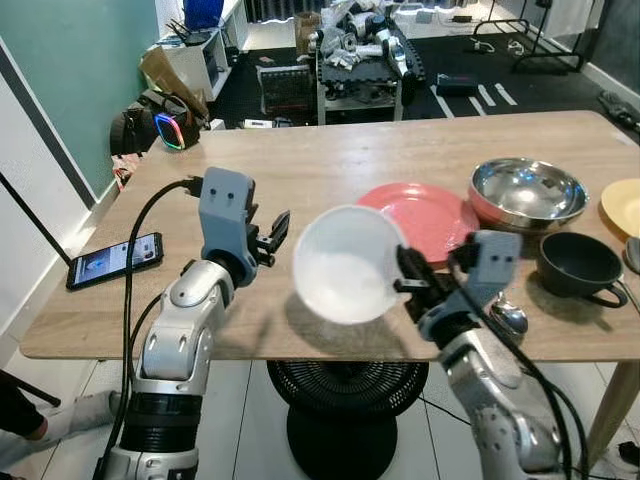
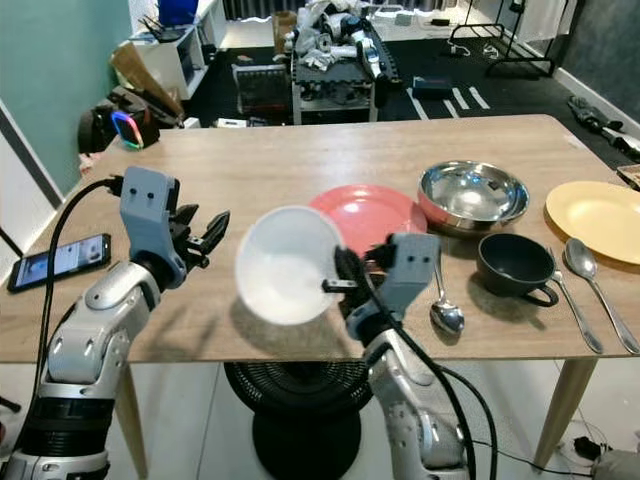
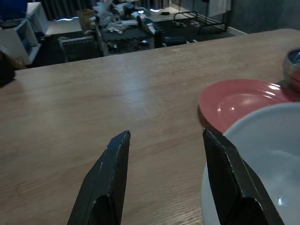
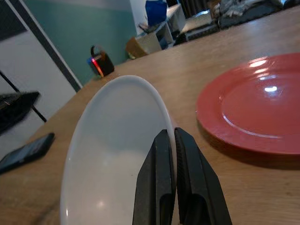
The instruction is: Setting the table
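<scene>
Bowl (image 1: 345, 265) pinched by rim in right gripper (image 1: 410, 282), apparently airborne; left gripper (image 1: 272, 238) open. Next: set down.

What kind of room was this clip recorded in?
Probably a robotics lab or workshop: a wooden table laid with a red plate, steel bowl and spoons, with robot equipment on a cart behind. The right gripper holds a white bowl.

white bowl (image 1: 345, 263), red plate (image 1: 425, 215), yellow plate (image 2: 600, 218), black cup (image 2: 515, 264)
</scene>
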`<state>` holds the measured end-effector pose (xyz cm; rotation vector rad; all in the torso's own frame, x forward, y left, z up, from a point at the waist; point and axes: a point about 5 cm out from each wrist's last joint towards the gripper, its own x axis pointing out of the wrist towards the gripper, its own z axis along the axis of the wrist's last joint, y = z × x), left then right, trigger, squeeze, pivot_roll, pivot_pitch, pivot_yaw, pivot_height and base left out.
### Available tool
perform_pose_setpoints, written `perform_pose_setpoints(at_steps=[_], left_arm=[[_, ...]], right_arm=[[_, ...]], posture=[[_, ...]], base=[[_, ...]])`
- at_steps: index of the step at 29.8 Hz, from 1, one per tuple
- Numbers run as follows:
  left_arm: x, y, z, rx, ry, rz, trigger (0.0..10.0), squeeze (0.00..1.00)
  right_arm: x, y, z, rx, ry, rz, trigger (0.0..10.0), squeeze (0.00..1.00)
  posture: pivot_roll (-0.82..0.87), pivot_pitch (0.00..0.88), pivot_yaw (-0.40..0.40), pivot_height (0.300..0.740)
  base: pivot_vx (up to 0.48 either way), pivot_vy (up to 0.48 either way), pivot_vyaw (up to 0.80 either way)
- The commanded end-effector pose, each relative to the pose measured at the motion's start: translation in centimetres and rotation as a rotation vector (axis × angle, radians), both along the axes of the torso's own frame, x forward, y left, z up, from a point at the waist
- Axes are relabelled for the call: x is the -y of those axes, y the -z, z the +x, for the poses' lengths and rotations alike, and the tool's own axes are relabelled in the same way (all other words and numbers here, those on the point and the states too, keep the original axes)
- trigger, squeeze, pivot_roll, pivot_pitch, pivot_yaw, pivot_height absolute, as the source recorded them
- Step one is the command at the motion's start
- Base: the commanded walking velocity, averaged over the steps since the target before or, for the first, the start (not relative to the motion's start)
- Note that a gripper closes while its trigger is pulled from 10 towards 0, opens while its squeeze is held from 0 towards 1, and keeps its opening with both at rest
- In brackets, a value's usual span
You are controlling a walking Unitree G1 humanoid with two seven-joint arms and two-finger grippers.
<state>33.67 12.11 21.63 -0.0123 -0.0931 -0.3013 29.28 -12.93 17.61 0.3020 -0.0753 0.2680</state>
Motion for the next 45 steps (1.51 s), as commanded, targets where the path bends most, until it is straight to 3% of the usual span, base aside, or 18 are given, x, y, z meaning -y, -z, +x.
perform_pose_setpoints(at_steps=[1, 5, 6, 7, 8, 13, 14, 15, 22, 28, 34, 35, 37, 38, 40, 42, 44, 45], left_arm=[[-0.6, 0.5, -0.2, -0.017, -0.029, 0.014, 10.0, 0.0], [-0.6, 0.5, -0.3, -0.017, -0.034, 0.01, 10.0, 0.0], [-0.5, 0.5, -0.3, -0.016, -0.033, 0.011, 10.0, 0.0], [-0.5, 0.5, -0.3, -0.016, -0.033, 0.011, 10.0, 0.0], [-0.5, 0.5, -0.4, -0.017, -0.03, 0.012, 10.0, 0.0], [-0.5, 0.6, -0.6, -0.015, 0.003, 0.044, 10.0, 0.0], [-0.5, 0.6, -0.7, -0.011, 0.013, 0.053, 10.0, 0.0], [-0.5, 0.4, -0.8, -0.006, 0.031, 0.066, 10.0, 0.0], [0.1, 0.1, -1.4, 0.014, 0.235, 0.194, 10.0, 0.0], [0.4, 0.2, -2.2, 0.02, 0.304, 0.226, 10.0, 0.0], [1.3, 0.1, -3.0, 0.037, 0.352, 0.234, 10.0, 0.0], [1.5, 0.1, -3.1, 0.045, 0.37, 0.245, 10.0, 0.0], [1.5, 0.1, -3.1, 0.045, 0.37, 0.245, 10.0, 0.0], [1.4, 0.1, -3.3, 0.056, 0.385, 0.273, 10.0, 0.0], [1.4, 0.1, -3.4, 0.059, 0.389, 0.282, 10.0, 0.0], [0.8, -0.2, -3.5, 0.079, 0.404, 0.329, 10.0, 0.0], [0.8, -0.2, -3.4, 0.078, 0.404, 0.327, 10.0, 0.0], [0.7, -0.3, -3.4, 0.081, 0.401, 0.333, 10.0, 0.0]], right_arm=[[0.1, 0.6, 0.3, -0.017, 0.031, -0.018, 10.0, 0.0], [0.5, 0.7, 0.7, -0.004, 0.064, -0.064, 10.0, 0.0], [0.6, 0.8, 0.8, -0.002, 0.063, -0.093, 10.0, 0.31], [0.6, 0.8, 0.8, -0.002, 0.063, -0.093, 10.0, 0.31], [0.7, 1.0, 0.8, -0.002, 0.06, -0.116, 10.0, 1.0], [1.4, 0.6, 1.1, 0.021, 0.083, -0.161, 10.0, 1.0], [1.4, 0.3, 1.2, 0.042, 0.076, -0.186, 10.0, 0.37], [1.3, -0.1, 1.2, 0.066, 0.061, -0.228, 10.0, 0.0], [0.8, -0.4, 2.0, 0.1, -0.119, -0.415, 10.0, 0.0], [2.8, 0.1, 2.9, 0.048, -0.146, -0.468, 10.0, 0.0], [6.5, 0.0, 4.8, -0.077, -0.038, -0.449, 10.0, 0.0], [7.6, 0.0, 5.2, -0.125, -0.031, -0.421, 10.0, 0.6], [7.6, 0.0, 5.2, -0.125, -0.031, -0.421, 10.0, 0.6], [8.1, 0.1, 5.2, -0.151, -0.061, -0.418, 10.0, 1.0], [8.2, 0.1, 5.2, -0.158, -0.076, -0.415, 10.0, 1.0], [8.1, 0.1, 4.3, -0.239, -0.211, -0.315, 10.0, 1.0], [8.1, 0.0, 4.3, -0.244, -0.216, -0.306, 10.0, 1.0], [8.1, -0.1, 4.1, -0.249, -0.234, -0.293, 10.0, 0.0]], posture=[[-0.11, 0.0, 0.115, 0.74], [-0.1, 0.0, 0.111, 0.74], [-0.1, 0.0, 0.111, 0.74], [-0.1, 0.0, 0.111, 0.74], [-0.1, 0.0, 0.111, 0.74], [-0.11, 0.0, 0.112, 0.74], [-0.11, 0.0, 0.112, 0.74], [-0.11, 0.0, 0.112, 0.74], [-0.11, 0.0, 0.108, 0.74], [-0.11, 0.002, 0.106, 0.74], [-0.1, 0.006, 0.098, 0.74], [-0.1, 0.008, 0.096, 0.74], [-0.1, 0.008, 0.096, 0.74], [-0.1, 0.008, 0.095, 0.74], [-0.1, 0.008, 0.095, 0.74], [-0.09, 0.012, 0.094, 0.74], [-0.09, 0.012, 0.094, 0.74], [-0.1, 0.013, 0.094, 0.74]], base=[[0.0, 0.0, 0.0], [0.0, 0.0, 0.0], [0.0, 0.0, 0.0], [0.0, 0.0, 0.0], [0.0, 0.0, 0.0], [0.0, 0.0, 0.0], [0.0, 0.0, 0.0], [0.0, 0.0, 0.0], [0.0, 0.0, 0.0], [0.0, 0.0, 0.0], [0.0, 0.0, 0.0], [0.0, 0.0, 0.0], [0.0, 0.0, 0.0], [0.0, 0.0, 0.0], [0.0, 0.0, 0.0], [0.0, 0.0, 0.0], [0.0, 0.0, 0.0], [0.0, 0.0, 0.0]])
